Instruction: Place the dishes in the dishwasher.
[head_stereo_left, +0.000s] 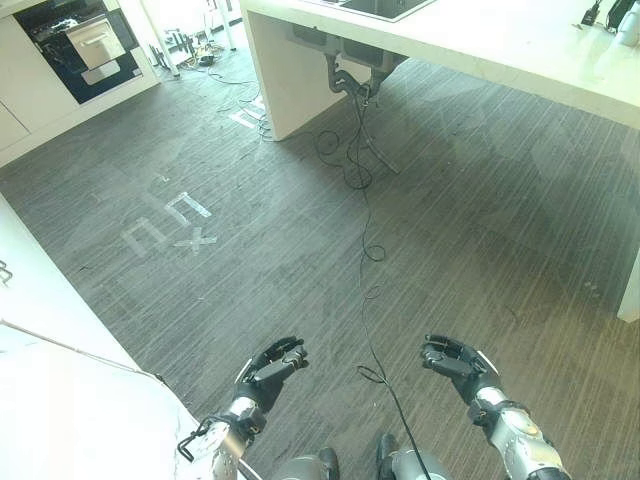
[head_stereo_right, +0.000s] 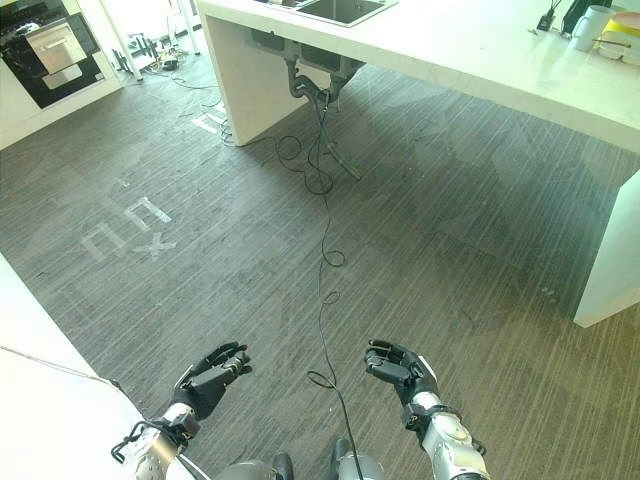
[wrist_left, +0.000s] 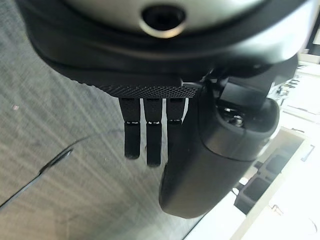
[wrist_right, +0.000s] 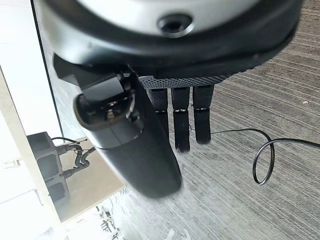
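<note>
Grey wood-grain flooring is seen below two empty hands, left hand and right hand, fingers loosely relaxed. Dishes, pale, too small to count, are seen on a white counter far ahead.

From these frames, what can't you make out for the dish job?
- Dishes on the counter: cut by the right eye view's edge, too small to identify.
- Appliance by the cabinets: cut by the top edge; cannot tell if it's the dishwasher.
- Left hand and right hand: mostly curled, opening, empty.

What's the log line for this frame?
left hand: mostly curled, opening, empty | right hand: mostly curled, opening, empty | both over floor | counter ahead
</note>
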